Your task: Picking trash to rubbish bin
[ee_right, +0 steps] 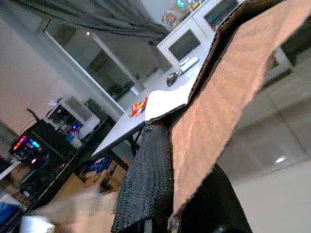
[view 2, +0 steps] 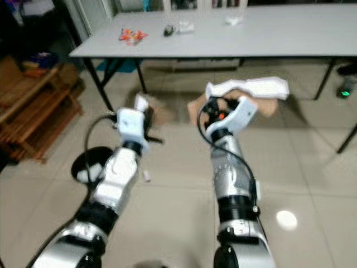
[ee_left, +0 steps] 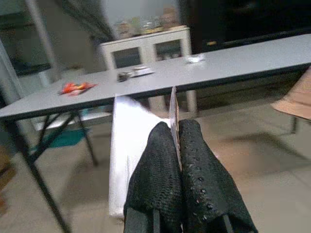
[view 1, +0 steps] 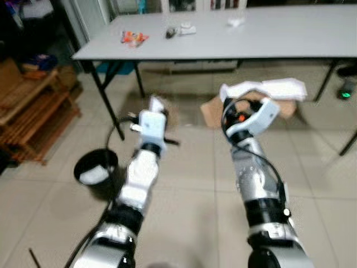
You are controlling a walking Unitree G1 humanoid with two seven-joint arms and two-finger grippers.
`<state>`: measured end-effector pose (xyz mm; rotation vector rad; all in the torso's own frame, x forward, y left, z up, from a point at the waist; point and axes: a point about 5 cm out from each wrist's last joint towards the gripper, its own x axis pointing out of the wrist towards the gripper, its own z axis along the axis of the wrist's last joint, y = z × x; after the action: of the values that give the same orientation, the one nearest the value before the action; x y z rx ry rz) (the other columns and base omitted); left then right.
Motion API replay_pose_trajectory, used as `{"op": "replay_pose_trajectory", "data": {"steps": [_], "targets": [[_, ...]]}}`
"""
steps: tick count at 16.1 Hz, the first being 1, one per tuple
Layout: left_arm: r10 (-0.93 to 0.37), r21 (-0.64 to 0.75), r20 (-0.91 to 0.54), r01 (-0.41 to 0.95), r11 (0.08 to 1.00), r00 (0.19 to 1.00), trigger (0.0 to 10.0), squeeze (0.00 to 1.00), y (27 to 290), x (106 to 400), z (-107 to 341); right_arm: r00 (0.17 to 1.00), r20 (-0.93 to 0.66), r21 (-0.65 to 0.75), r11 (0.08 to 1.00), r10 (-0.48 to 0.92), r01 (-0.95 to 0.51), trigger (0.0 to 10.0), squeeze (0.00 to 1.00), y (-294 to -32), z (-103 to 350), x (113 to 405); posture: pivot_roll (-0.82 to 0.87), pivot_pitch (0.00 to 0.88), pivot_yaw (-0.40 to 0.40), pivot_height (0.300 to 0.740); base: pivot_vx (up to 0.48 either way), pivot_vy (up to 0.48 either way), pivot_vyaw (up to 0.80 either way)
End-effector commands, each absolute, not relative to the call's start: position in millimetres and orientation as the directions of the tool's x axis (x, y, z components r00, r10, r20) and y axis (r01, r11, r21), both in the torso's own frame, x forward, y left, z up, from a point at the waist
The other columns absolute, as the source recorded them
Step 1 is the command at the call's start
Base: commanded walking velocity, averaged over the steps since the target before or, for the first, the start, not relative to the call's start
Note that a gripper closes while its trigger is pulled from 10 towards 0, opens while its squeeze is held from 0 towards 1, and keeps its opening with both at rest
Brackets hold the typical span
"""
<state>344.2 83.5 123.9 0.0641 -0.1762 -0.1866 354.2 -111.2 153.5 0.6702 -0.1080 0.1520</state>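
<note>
Left arm: silver, reaching forward and slightly inward, wrist housing white. Left gripper point(ee_left: 177, 145): both black fingers point(ee_left: 155, 179) pressed together, clamped on a thin white card point(ee_left: 127, 145) that stands edge-up between them.

Right arm: silver, raised more steeply than the left, elbow low, wrist bent forward, black cable looped along the forearm. Right gripper point(ee_right: 167, 145): fingers point(ee_right: 146, 179) closed on a sheet of brown cardboard point(ee_right: 218, 102), held at its edge, the sheet spreading out beyond the fingertips.
</note>
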Motion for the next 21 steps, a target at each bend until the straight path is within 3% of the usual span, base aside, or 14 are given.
{"op": "replay_pose_trajectory", "data": {"steps": [1, 3, 21], "targets": [[-0.165, 0.092, 0.173, 0.151, 0.984, 0.971, 10.0, 0.0, 95.5, 347.3, 126.4, 0.978, 0.163, 0.619, 0.759, 0.129, -0.203, 10.0, 0.0, -101.8, 158.8, 354.8, 0.01, 0.0, 0.103, 0.74, 0.0, 0.48, 0.0], [-0.168, 0.09, 0.17, 0.155, 0.984, 0.971, 10.0, 0.0, 94.8, 347.0, 126.0, 0.977, 0.17, 0.618, 0.758, 0.132, -0.21, 10.0, 0.0, -101.5, 159.9, 354.5, 0.01, 0.0, 0.104, 0.74, 0.0, 0.48, -0.8], [-0.159, 0.097, 0.173, 0.144, 0.985, 0.972, 10.0, 0.0, 95.1, 349.2, 128.8, 0.977, 0.167, 0.606, 0.768, 0.133, -0.208, 10.0, 0.0, -102.2, 161.0, 356.3, 0.03, 0.0, 0.086, 0.74, 0.0, 0.447, 0.0]]}}
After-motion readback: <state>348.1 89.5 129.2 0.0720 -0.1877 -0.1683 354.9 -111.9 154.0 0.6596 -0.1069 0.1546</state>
